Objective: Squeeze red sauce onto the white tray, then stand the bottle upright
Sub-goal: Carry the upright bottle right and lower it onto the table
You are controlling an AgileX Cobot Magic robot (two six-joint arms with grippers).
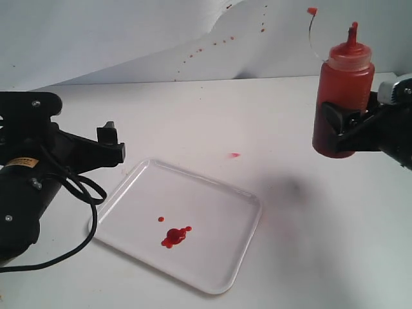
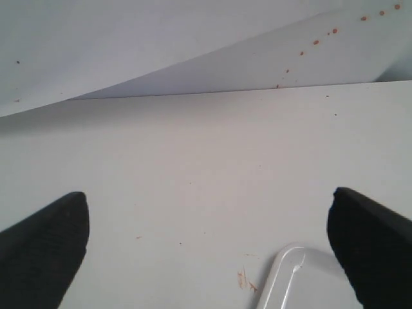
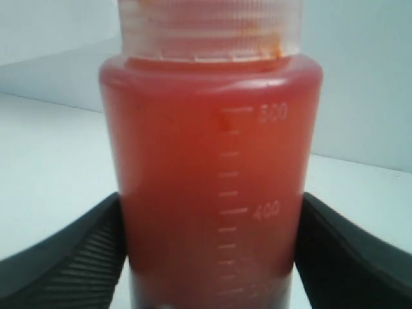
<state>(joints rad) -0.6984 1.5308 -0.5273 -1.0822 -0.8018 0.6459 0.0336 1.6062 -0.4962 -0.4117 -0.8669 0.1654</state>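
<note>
- The white tray [image 1: 206, 206] lies flat on the table [image 1: 193, 116], set at an angle in the exterior view. There is bare table along its far and right edges.
- The red sauce [image 1: 175, 237] sits as a small blob with a few droplets on the tray's near-left part, well inside the rim.
- The left gripper [image 1: 111, 145] hangs just beyond the tray's far-left edge, jaws spread wide with nothing between them. One tray corner shows near a fingertip in the left wrist view.
- A black cable [image 1: 90, 193] loops down just beside the tray's left corner.
- The right gripper [image 1: 340, 132] clamps the bottle [image 1: 344, 84] around its lower half. The bottle is upright, nozzle up, and well to the right of the tray. A soft shadow lies on the table apart from its base.
- The bottle's thin tether curves up to a small red cap [image 1: 312, 11] beside the nozzle.
- A pink smear [image 1: 235, 155] marks the table between tray and bottle.
- The white backdrop [image 1: 96, 32] carries red specks.
- The bottle has a raised measuring scale: "400" reads clearly, but the first digit of the figure above it is unclear.
- The yellow label [image 1: 22, 162] on the left arm is too small to read.
</note>
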